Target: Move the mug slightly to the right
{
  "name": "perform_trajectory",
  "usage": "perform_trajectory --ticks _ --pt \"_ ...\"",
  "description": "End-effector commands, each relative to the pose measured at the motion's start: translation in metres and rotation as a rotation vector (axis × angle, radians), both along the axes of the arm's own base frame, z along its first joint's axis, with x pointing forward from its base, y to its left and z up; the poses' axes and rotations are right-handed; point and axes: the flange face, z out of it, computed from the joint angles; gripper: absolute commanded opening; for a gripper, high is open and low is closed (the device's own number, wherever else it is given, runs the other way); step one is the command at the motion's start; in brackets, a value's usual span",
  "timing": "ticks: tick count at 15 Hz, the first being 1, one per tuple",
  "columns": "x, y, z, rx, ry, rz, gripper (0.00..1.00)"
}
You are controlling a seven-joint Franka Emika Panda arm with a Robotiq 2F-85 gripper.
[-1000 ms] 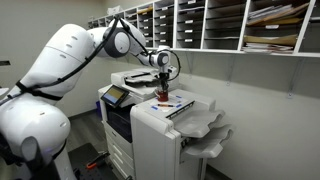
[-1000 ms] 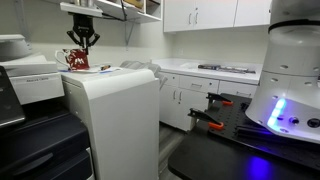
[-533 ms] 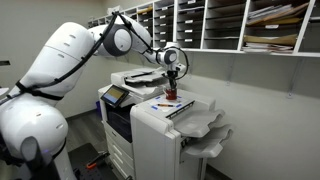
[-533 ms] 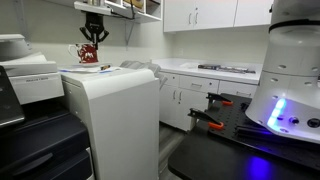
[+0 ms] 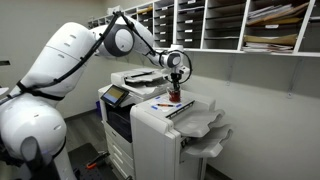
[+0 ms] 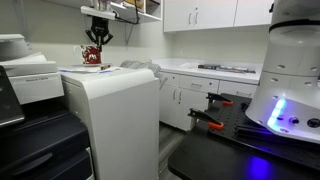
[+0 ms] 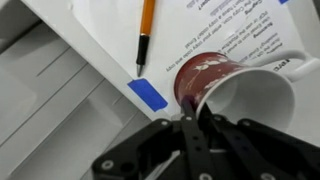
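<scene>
In the wrist view an orange pen point(image 7: 145, 35) lies up and left of the jaws on a printed sheet point(image 7: 235, 20), with a blue tag point(image 7: 148, 95) nearer on their left. The jaws are pinched on the rim of the mug point(image 7: 215, 72), whose pale inside opens to their right. In both exterior views the mug point(image 5: 175, 97) point(image 6: 93, 59) is directly beneath them.

You're working in an office copy room: wall pigeonholes point(image 5: 225, 25) stuffed with papers, a big white printer point(image 5: 160, 130), white cabinets point(image 6: 215, 14) above a counter point(image 6: 205, 71)
</scene>
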Motion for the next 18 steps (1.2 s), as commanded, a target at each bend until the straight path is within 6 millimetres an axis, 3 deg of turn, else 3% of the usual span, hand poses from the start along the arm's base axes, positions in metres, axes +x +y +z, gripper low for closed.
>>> perform_trajectory --ticks 1,5,6,8,10,15,16,18 --pt "-0.001 -0.003 -0.004 0.030 -0.024 -0.031 0.02" --pt "-0.003 -0.007 -0.008 0.033 -0.046 -0.052 0.02" --pt "-0.003 -0.009 -0.008 0.033 -0.048 -0.045 0.35" --pt "-0.005 -0.008 -0.004 0.039 -0.057 -0.044 0.43" --pt "-0.008 -0.004 0.008 0.038 -0.061 -0.028 0.58" --pt "-0.030 0.015 0.056 -0.003 -0.075 0.016 0.95" --pt "-0.036 0.019 0.065 -0.011 -0.077 0.029 1.00" --pt "-0.047 0.025 0.081 -0.026 -0.083 0.052 1.00"
